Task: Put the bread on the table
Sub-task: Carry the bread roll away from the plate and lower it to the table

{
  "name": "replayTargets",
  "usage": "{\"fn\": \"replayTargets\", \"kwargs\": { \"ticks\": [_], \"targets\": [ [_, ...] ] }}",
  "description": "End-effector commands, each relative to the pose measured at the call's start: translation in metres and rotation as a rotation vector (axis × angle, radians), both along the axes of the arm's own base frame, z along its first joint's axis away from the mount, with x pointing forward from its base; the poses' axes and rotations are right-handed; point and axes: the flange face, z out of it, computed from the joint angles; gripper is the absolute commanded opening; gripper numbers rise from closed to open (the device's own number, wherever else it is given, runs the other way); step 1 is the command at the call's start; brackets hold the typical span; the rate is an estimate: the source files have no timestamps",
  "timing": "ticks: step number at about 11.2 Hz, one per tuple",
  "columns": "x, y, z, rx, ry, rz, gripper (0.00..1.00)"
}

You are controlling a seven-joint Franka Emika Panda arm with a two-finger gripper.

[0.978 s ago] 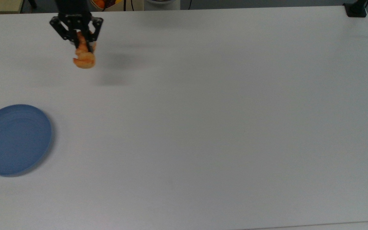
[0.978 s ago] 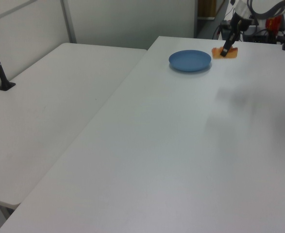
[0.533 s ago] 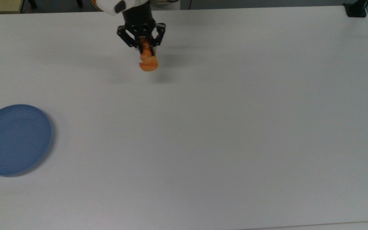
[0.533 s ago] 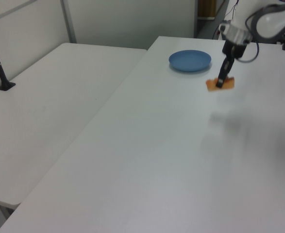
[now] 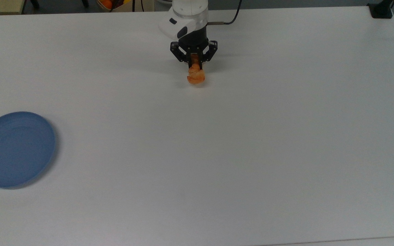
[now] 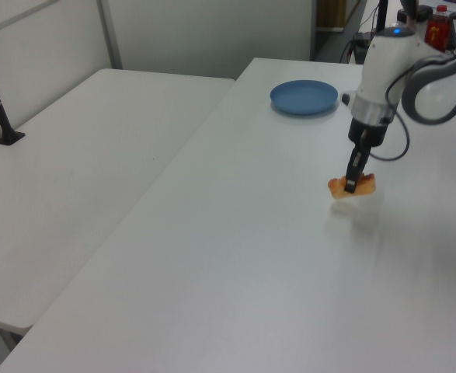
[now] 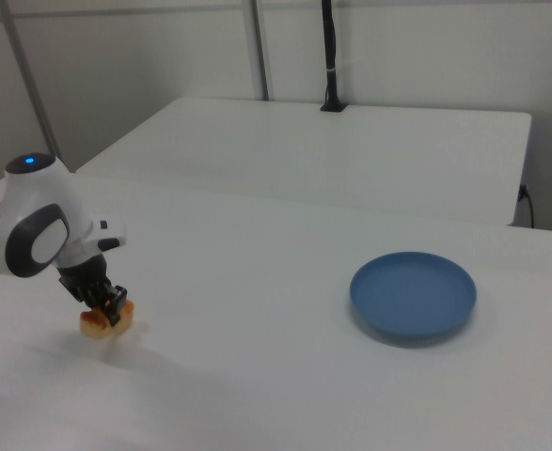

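Plate: the blue plate (image 5: pixel 15 149) lay far out toward the top view's left from the claw and nearer the lower edge, well apart from it; its left rim was cut off by the edge of the top view; nothing lay on it (image 6: pixel 304 96) (image 7: pixel 414 293)
Claw: the gripper (image 5: pixel 194 65) pointed down over the far middle of the table, its black fingers (image 5: pixel 191 59) closed on the bread; in the left view (image 6: pixel 351 182) the fingers read as one dark bar, so the gap between them could not be made out; in the right view (image 7: pixel 106 303) the claw was half hidden under the white wrist
Bread: the bread (image 5: pixel 196 76) hung pinched at the claw's tips, its upper part hidden between the fingers, the orange lower end sticking out below them (image 6: pixel 352 186) (image 7: pixel 104 319)
Contact: whether the bread touched the tabletop or hung just above it could not be told; a faint shadow lay close under it
Table: the table (image 5: pixel 238 143) spread white and bare around the claw on every side (image 6: pixel 274 256) (image 7: pixel 257 376)
Clamp: a black clamp (image 5: pixel 381 10) sat at the far corner, well off to the claw's right in the top view, cut off by the upper edge
Arm: the white arm (image 6: pixel 437 78) ran out of the left view's right edge
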Motion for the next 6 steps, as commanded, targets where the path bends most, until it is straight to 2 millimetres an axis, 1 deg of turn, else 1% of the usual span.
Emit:
{"fn": "replayTargets", "kwargs": {
  "ticks": [1,3,4,5,6],
  "targets": [
    [0.0063,0.0048,-0.0327,-0.043,-0.003,-0.029,0.32],
    [0.0048,-0.0004,-0.0361,-0.051,0.009,-0.040,0.32],
    [0.0045,-0.0013,-0.0357,-0.053,0.017,-0.043,0.39],
    [0.0020,-0.0029,-0.0364,-0.059,0.042,-0.052,0.62],
    [-0.0009,-0.0037,-0.0361,-0.064,0.071,-0.086,0.90]
  ]
}}
